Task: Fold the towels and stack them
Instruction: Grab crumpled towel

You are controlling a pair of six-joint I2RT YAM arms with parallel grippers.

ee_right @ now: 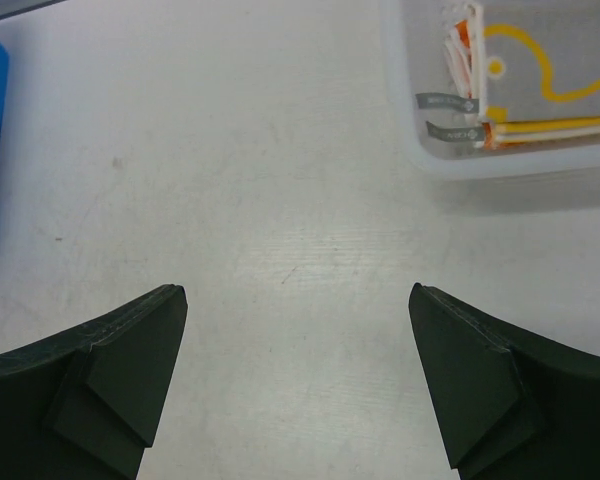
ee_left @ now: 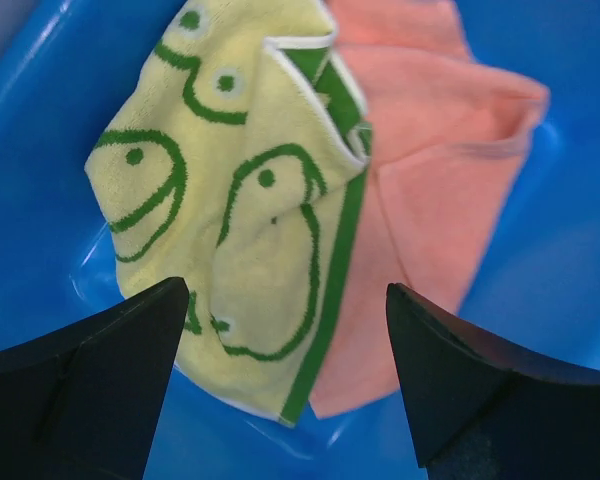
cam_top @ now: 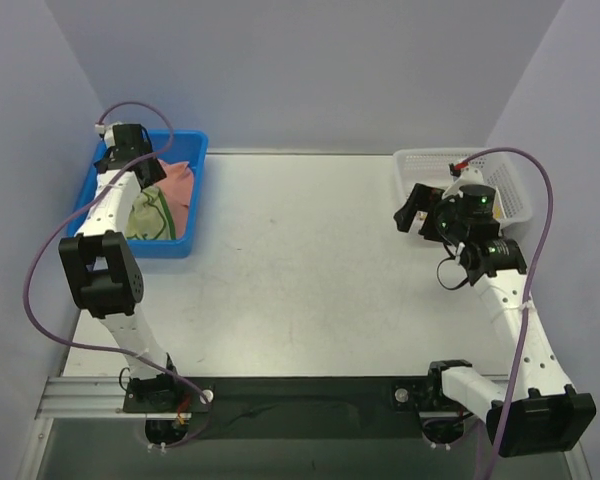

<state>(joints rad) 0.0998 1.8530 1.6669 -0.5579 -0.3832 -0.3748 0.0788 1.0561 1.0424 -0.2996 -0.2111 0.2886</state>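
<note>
Pinch the soft, light, floppy pale-green duck towel [ee_left: 250,220] — crumpled against the salmon-pink towel [ee_left: 430,180] in the blue bin [cam_top: 195,190], upper left — at its green-bordered corner [ee_left: 315,65], left fingers [ee_left: 90,390] spread empty above, right fingers [ee_right: 100,390] likewise released over bare desk [ee_right: 280,200].

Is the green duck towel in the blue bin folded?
Not folded: the green towel lies crumpled, a corner flipped over, partly atop the pink towel.

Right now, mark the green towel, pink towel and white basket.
green towel [ee_left: 250,230], left wrist view, middle of the duck print.
pink towel [ee_left: 440,180], left wrist view, its flat middle.
white basket [ee_right: 520,163], right wrist view, near wall.
</note>
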